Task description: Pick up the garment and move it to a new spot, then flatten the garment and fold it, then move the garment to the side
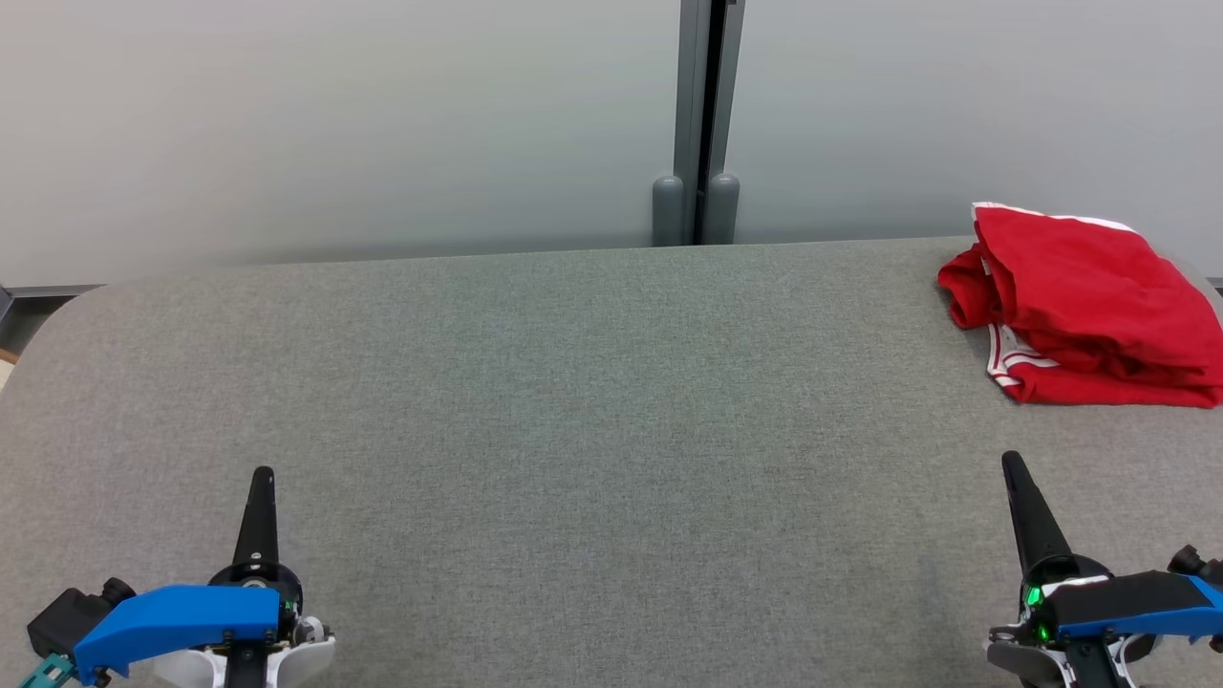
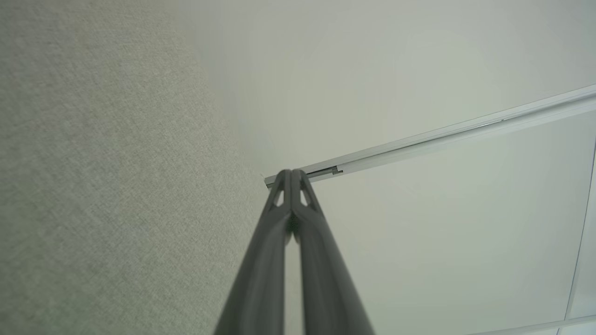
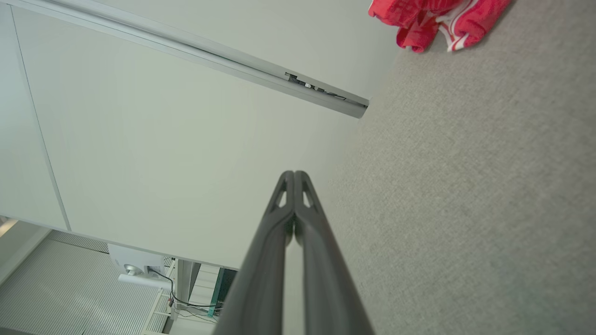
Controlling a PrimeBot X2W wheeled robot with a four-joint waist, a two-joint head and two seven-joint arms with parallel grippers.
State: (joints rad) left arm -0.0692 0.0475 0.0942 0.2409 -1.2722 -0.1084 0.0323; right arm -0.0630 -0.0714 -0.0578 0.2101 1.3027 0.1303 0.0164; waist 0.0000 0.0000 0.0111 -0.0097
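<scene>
The garment (image 1: 1089, 306) is red with white trim, folded into a thick pile at the table's far right corner; the right wrist view catches its edge (image 3: 433, 21) at the top. My left gripper (image 1: 262, 474) hovers low at the near left, shut and empty, far from the cloth. In its own wrist view its tips (image 2: 292, 173) meet over the table's edge. My right gripper (image 1: 1011, 460) sits at the near right, shut and empty, a short way in front of the garment. Its own wrist view shows the tips (image 3: 294, 173) pressed together.
A grey fabric-covered table (image 1: 592, 401) spreads across the head view. Pale partition panels with a grey vertical post (image 1: 705, 124) stand right behind its far edge. The right wrist view shows part of the room with cables and a white device (image 3: 135, 270) beyond the panels.
</scene>
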